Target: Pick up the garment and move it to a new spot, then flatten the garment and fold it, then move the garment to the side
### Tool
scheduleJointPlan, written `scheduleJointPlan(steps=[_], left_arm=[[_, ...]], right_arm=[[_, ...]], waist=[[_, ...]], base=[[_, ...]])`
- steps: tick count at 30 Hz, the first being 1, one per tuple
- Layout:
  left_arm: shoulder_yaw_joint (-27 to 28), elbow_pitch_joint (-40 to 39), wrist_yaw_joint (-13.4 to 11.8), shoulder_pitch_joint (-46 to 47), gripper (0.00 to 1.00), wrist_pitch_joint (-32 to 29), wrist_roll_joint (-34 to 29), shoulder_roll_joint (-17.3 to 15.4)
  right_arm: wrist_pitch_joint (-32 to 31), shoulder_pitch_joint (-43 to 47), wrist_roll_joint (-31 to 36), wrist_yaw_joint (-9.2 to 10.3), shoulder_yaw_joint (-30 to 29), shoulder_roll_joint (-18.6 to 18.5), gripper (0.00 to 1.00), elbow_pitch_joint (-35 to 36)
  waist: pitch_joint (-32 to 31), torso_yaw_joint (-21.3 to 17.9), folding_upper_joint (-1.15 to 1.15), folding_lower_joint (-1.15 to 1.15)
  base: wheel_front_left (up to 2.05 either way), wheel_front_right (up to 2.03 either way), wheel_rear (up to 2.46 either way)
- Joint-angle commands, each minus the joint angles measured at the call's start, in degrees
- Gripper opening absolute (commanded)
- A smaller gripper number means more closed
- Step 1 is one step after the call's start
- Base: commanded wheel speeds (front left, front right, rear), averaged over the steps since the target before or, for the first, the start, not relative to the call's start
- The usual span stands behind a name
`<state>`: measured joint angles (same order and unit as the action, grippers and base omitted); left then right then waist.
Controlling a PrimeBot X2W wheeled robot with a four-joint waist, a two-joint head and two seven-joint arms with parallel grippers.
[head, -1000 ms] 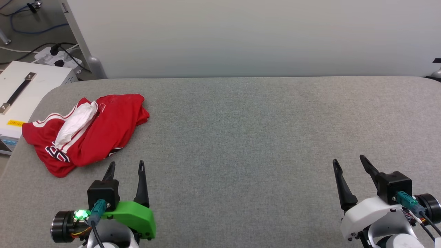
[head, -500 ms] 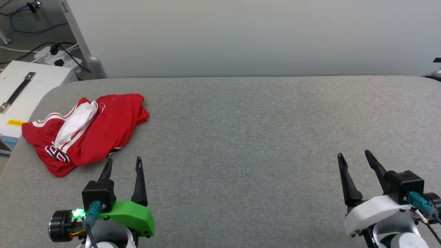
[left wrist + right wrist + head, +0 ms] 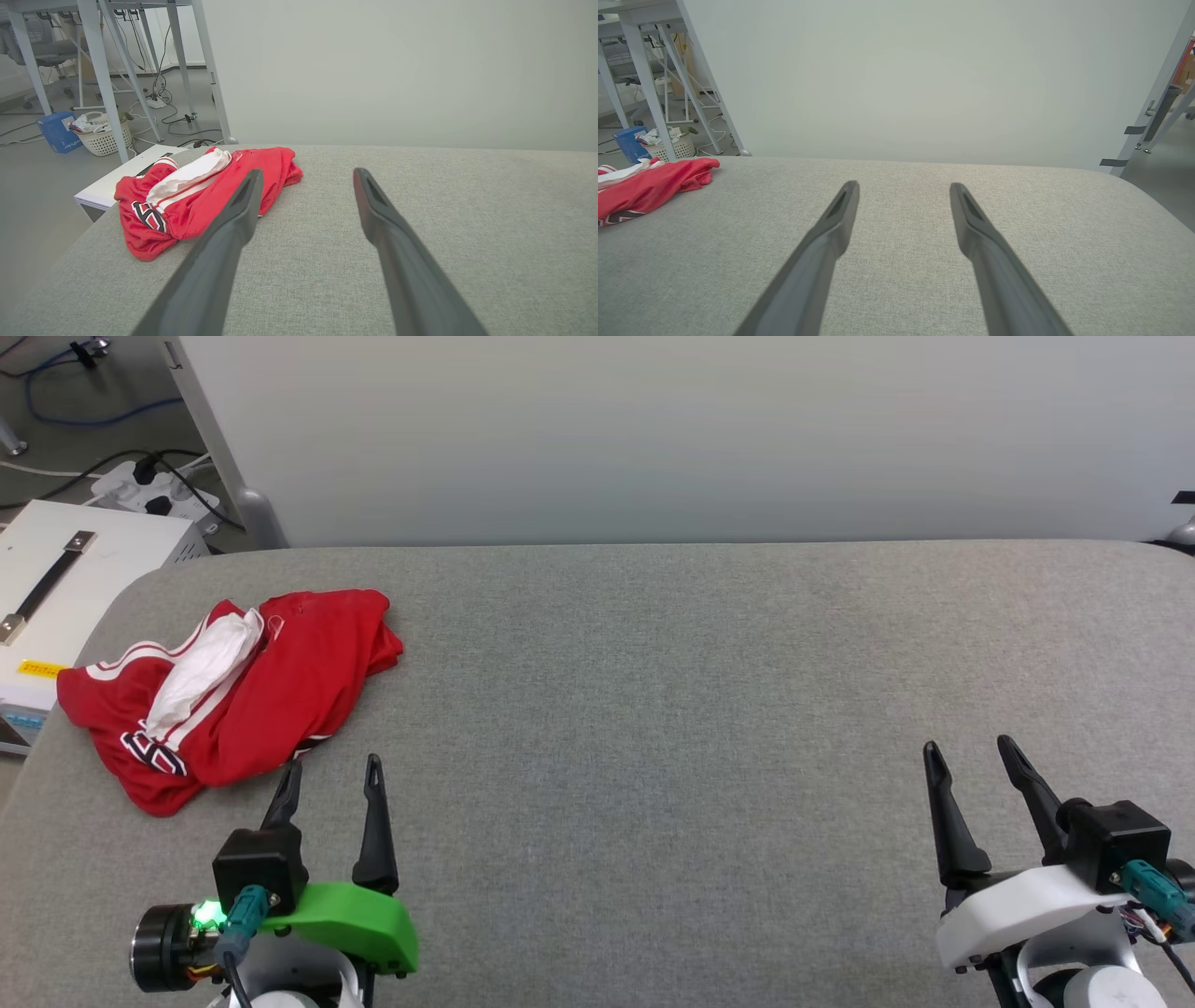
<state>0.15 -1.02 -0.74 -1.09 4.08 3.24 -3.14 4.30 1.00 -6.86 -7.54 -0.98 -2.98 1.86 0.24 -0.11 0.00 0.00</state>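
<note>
The crumpled red jersey [image 3: 233,700] lies just ahead-left of my left claw [image 3: 333,763] (fingers spread, empty) — my right claw [image 3: 967,744], likewise spread, sits well apart.

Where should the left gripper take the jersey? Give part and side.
I'd pinch the bunched red fold on the near right edge of the garment, coming from the robot's side with the open left gripper: it lies thick there, closest to the fingertips.
</note>
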Motion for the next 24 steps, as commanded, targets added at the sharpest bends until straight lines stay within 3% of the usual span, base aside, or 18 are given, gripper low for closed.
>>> scheduleJointPlan(steps=[1,24], left_arm=[[0.07,-0.17,0.00,-0.24,1.00,0.67,0.79,0.08],[-0.14,0.41,-0.54,-1.00,1.00,3.51,2.63,0.13]], right_arm=[[0.60,0.27,-0.82,0.02,-0.15,0.03,1.00,0.16],[3.40,1.74,-3.38,0.03,0.41,0.05,1.00,-0.55]], waist=[[0.01,0.01,0.00,0.00],[0.28,0.28,0.00,0.00]], base=[[0.00,0.00,0.00],[0.00,0.00,0.00]])
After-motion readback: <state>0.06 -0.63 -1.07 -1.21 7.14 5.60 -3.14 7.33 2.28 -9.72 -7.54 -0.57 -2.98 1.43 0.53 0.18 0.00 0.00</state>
